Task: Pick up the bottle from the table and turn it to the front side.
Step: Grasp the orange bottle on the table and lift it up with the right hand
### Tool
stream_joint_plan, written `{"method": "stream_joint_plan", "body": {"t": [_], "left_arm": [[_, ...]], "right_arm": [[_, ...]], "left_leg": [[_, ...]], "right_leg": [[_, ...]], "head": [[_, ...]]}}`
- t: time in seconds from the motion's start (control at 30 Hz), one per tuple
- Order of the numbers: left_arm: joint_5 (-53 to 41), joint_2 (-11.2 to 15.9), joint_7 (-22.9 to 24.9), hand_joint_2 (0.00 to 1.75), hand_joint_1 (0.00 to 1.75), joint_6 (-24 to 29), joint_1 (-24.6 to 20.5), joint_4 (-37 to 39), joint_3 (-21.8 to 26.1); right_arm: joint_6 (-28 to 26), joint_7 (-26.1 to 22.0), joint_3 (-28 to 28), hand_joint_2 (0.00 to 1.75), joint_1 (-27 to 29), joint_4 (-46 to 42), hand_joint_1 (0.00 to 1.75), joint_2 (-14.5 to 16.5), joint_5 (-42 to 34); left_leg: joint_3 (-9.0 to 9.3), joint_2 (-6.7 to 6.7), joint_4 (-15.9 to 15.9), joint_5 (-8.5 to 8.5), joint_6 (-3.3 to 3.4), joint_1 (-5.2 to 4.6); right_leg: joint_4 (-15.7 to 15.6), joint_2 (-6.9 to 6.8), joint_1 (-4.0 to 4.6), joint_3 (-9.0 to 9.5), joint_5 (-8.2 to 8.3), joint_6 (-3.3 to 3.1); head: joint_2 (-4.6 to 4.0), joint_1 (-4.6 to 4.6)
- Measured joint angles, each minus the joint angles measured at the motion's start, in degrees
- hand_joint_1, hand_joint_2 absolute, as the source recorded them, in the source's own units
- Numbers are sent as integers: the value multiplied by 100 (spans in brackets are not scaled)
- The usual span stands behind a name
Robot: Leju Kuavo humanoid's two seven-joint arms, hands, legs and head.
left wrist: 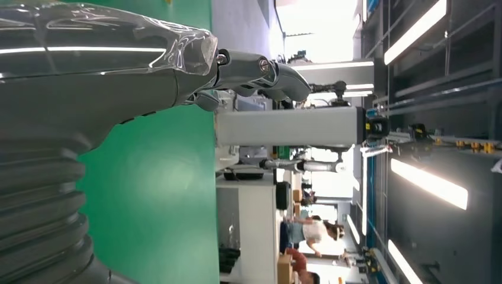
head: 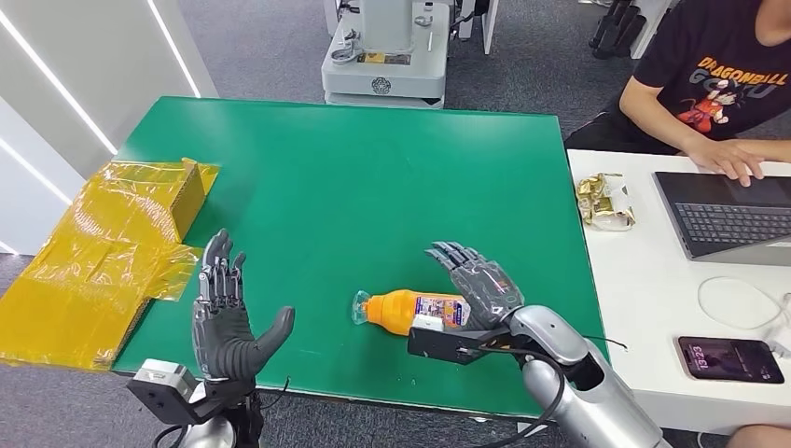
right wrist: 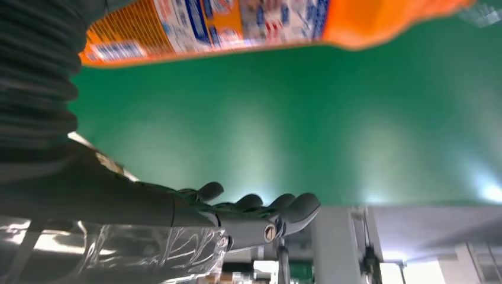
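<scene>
head view: bottle (head: 410,311) lay on its side on the green table (head: 373,177), cap toward left hand. right hand (head: 476,280) sat just behind its label end, fingers spread and extended, gripping nothing; contact unclear. left hand (head: 227,317) was raised upright near the table's front edge, palm inward, fingers apart, empty.

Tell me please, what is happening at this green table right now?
A humanoid robot stands at the green table. An orange bottle lies on its side there, cap toward the robot's left. The right hand is open beside the bottle's base, fingers extended, not yet gripping it. The left hand is raised, open, holding nothing. A yellow taped box sits at the table's left edge. A person works at a laptop on the neighbouring white desk.
</scene>
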Motion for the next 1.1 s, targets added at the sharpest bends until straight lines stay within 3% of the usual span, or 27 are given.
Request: {"method": "stream_joint_plan", "body": {"t": [0.27,0.7,0.77,0.83,0.9,1.1], "left_arm": [[-38,-69,15,175,0,-113,-129,18,2],[74,-70,65,175,0,12,-364,165,1],[103,-62,62,175,0,40,-381,191,-1],[129,-54,56,175,0,68,-402,218,-3],[161,-44,48,175,0,109,-432,247,-15],[245,-30,33,175,0,206,-518,314,-68]], "right_arm": [[518,3,38,175,-83,542,0,-198,-203],[587,262,110,175,-141,1060,1,-310,-300],[563,262,110,175,-141,1115,74,-324,-302],[514,252,110,175,-141,1173,158,-330,-303],[422,214,110,175,-143,1229,173,-331,-296],[131,119,100,175,-139,1362,175,-306,-197]], "left_leg": [[0,0,0,-1,3,0],[0,1,0,-2,3,0],[0,1,0,-2,4,0],[0,1,0,-2,4,0],[1,1,0,-2,4,0],[3,1,0,-1,4,0]], "right_leg": [[1,0,0,1,0,0],[0,0,0,0,0,0],[-1,0,0,0,0,0],[0,0,0,1,0,0],[0,1,0,1,0,0],[0,1,1,3,0,0]], "head": [[0,1],[0,1],[0,1],[0,1],[0,0],[0,1]]}}
